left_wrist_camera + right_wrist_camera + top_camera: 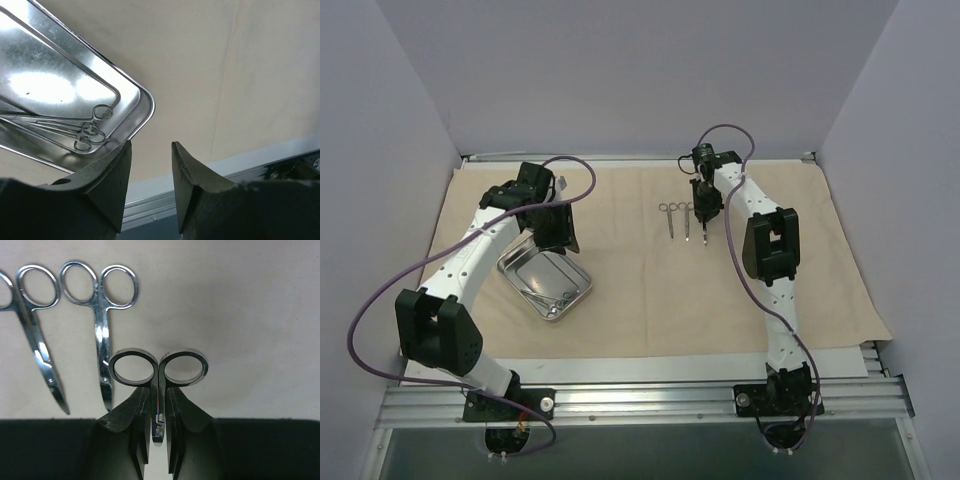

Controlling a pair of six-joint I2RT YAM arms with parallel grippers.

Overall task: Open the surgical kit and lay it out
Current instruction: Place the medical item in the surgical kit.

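The beige cloth wrap (650,310) lies open and flat over most of the table (840,362). On the left part of the cloth stands the steel tray (545,282), turned at an angle to the table edges. Inside the tray, along one long side, lie several thin ring-handled instruments (92,131), close together and partly one over another; how many they are, I cannot tell. The left gripper (151,146) hangs over the cloth just beside a rounded corner of the tray. Its fingers stand a moderate way apart and there is nothing between them. On the right part of the cloth, toward the far edge, two instruments are laid side by side with the rings pointing away from the arms: a pair of scissors (102,327) and, at its left, a second pair (41,355) that the edge of the right wrist view cuts off. Just to the right of these, the right gripper (157,395) has its fingers pressed together on the shanks of a third instrument (158,371). The two rings of this one stick out beyond the fingertips, in line with the laid ones. Whether this instrument touches the cloth, I cannot tell.
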